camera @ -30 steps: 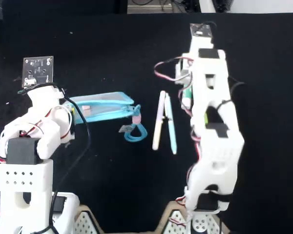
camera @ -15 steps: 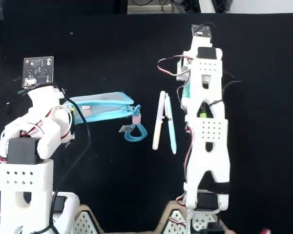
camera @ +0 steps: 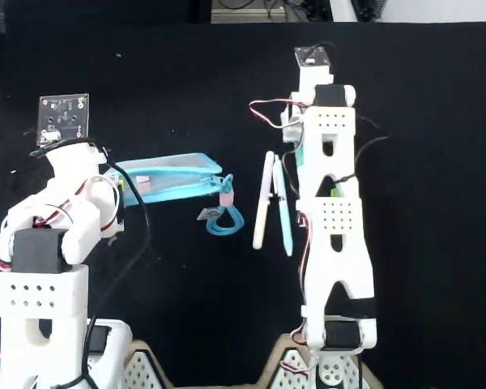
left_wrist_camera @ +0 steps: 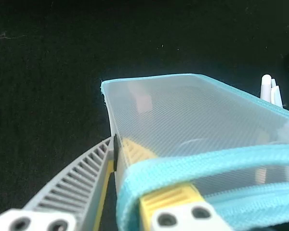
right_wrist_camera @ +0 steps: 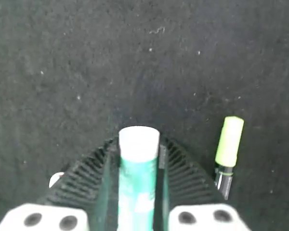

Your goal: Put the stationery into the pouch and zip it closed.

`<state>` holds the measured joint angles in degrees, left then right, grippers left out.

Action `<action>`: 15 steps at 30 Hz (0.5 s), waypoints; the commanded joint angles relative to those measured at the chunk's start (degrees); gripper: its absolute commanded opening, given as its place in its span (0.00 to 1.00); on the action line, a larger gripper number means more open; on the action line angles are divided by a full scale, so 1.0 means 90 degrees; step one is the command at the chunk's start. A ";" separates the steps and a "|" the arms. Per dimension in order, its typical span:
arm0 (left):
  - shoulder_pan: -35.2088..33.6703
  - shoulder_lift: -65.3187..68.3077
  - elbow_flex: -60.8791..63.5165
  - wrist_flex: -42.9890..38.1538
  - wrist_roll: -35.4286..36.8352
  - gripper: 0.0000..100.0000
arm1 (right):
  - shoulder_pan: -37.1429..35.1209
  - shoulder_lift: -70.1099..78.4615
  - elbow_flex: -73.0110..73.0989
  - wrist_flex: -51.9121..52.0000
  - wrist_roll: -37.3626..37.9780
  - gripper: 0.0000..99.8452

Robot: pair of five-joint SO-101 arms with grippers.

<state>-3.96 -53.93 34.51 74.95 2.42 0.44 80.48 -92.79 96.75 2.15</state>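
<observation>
A clear pouch (camera: 172,177) with blue zipper trim lies at the left on the black mat, its blue pull loop (camera: 224,217) trailing right. My left gripper (camera: 118,189) is shut on the pouch's left end; the left wrist view shows the pouch (left_wrist_camera: 183,115) clamped in that gripper (left_wrist_camera: 116,150). Two pens, one cream (camera: 262,200) and one light blue (camera: 283,207), lie side by side mid-table. My right gripper (camera: 305,152) hovers just right of them, closing on a green-and-white stick (right_wrist_camera: 137,178). A green-capped marker (right_wrist_camera: 229,144) lies on the mat beside it.
A small circuit board (camera: 62,116) stands behind the left arm. The right arm's body (camera: 332,235) stretches over the mat right of the pens. Black mat lies open at the far back and far right.
The right arm has swung left and forward toward the two pens, its gripper closing on the green-and-white stick. The left arm and the pouch have stayed put.
</observation>
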 commanded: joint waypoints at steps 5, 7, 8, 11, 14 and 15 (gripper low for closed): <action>-0.0063 0.0020 0.0073 0.0059 -0.0039 0.03 | 0.0117 -0.0542 -0.0288 0.0498 0.0049 0.01; -0.0063 0.0020 0.0073 0.0059 -0.0039 0.03 | 0.0147 -0.0679 -0.0151 0.0508 0.0039 0.01; -0.0063 0.0020 0.0073 0.0059 -0.0039 0.03 | 0.0156 -0.0767 0.0005 0.0518 0.0039 0.01; -0.0063 0.0020 0.0083 0.0059 -0.0039 0.03 | 0.0195 -0.1236 0.0884 0.0518 0.0020 0.01; -0.0063 0.0020 0.0083 0.0059 -0.0039 0.03 | 0.0195 -0.2056 0.2359 0.0508 0.0049 0.01; -0.0063 0.0020 0.0083 0.0059 -0.0039 0.03 | 0.0186 -0.2359 0.2886 0.0498 0.0059 0.01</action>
<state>-3.96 -53.93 34.59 74.95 2.42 0.97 72.13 -81.63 99.30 2.24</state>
